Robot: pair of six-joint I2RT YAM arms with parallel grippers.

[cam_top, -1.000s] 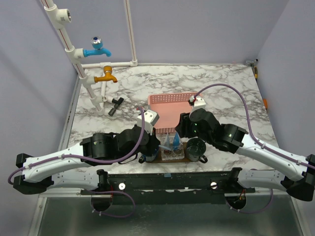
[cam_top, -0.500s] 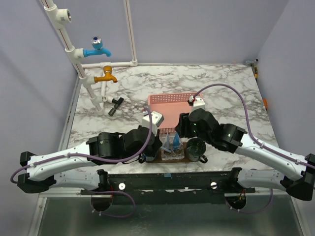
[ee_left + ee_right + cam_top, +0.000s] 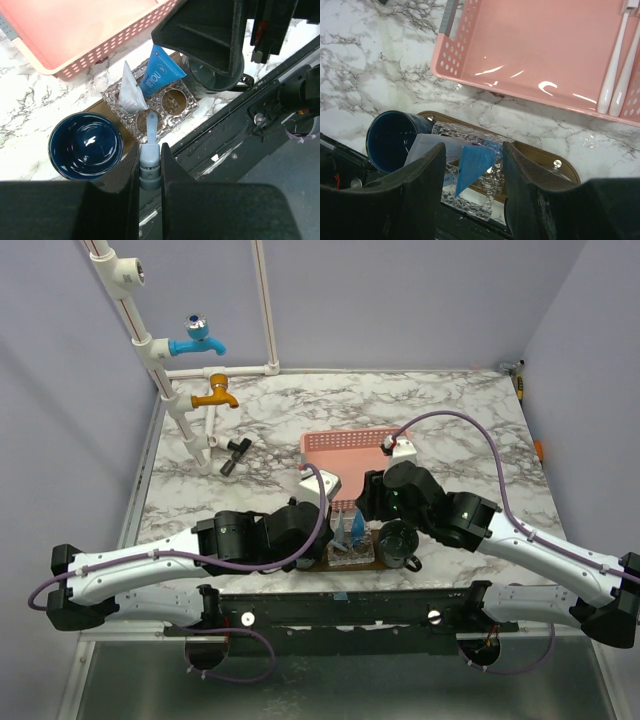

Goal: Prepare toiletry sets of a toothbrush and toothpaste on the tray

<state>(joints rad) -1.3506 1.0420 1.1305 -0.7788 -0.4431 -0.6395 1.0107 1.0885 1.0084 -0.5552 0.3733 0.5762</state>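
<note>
- Top view: the left arm (image 3: 200,545) has swung in toward the middle of the bench (image 3: 440,420) over the last second, so its hand now hangs over the glass holder, just in front of the pink basket (image 3: 340,445). The right arm (image 3: 470,520) has barely shifted and stays opposite it. The blue tube (image 3: 347,529) shows as a small wedge between the two wrists. The swing suggests a brush is being brought to the set, not taken away.
- Left wrist view: the left hand (image 3: 150,165) is clamped on a toothbrush (image 3: 150,150), a slim, pale blue-and-white stick. Its far end sits over one round hole of the glass holder (image 3: 170,102), which stands on the brown tray (image 3: 95,106). The blue tube and a white tube (image 3: 131,92) stand in the holder, leaning with their flat crimped ends up and their caps hidden. A dark blue cup (image 3: 86,146) sits just beside the holder, and a second dark cup (image 3: 215,80) lies beyond it. The brush is not yet seated, so judging by this, the set is one drop short.
- Right wrist view: the right hand (image 3: 473,150) has its fingers (image 3: 420,195) apart, one on each side of the two tubes, and no contact shows. Two spare toothbrushes (image 3: 612,65), white and slender, lie at the far right end of the basket, well away from the tray.
</note>
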